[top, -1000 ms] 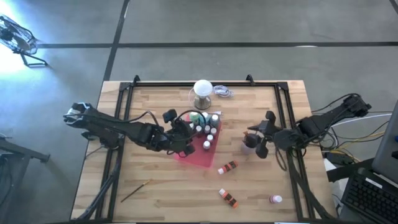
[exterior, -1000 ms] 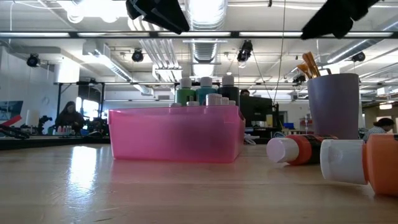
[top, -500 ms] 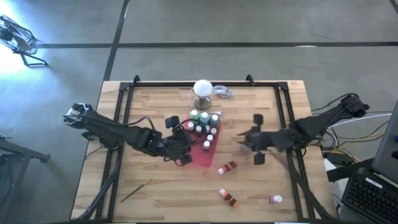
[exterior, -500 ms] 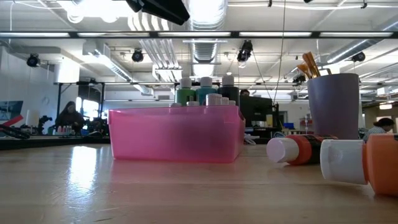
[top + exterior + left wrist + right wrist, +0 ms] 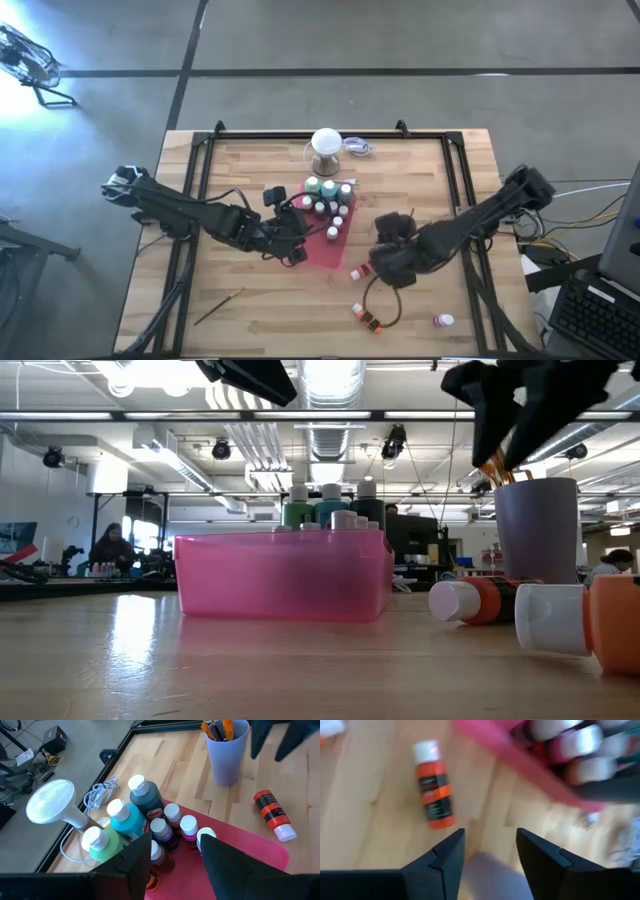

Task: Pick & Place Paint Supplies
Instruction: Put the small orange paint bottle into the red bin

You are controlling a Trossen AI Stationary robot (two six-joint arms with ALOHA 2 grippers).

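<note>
Several white-capped paint bottles, among them a teal one and a green one, stand in the pink tray. An orange bottle lies on its side on the table beside the tray; it also shows in the right wrist view. My right gripper is open and empty above the table just right of this bottle. My left gripper is open and empty over the tray's left side. A lavender cup of brushes stands right of the tray, mostly under my right arm in the high view.
A second orange bottle and a pink bottle lie near the table's near edge. A thin brush lies at the near left. A white ball-topped stand and a coiled cord are at the far edge.
My right gripper has swung from the right of the cup toward the table's left and near edge, over the cup, and now hangs by the orange bottle beside the tray. My left gripper has shifted a little toward the near edge. Both stay open.
</note>
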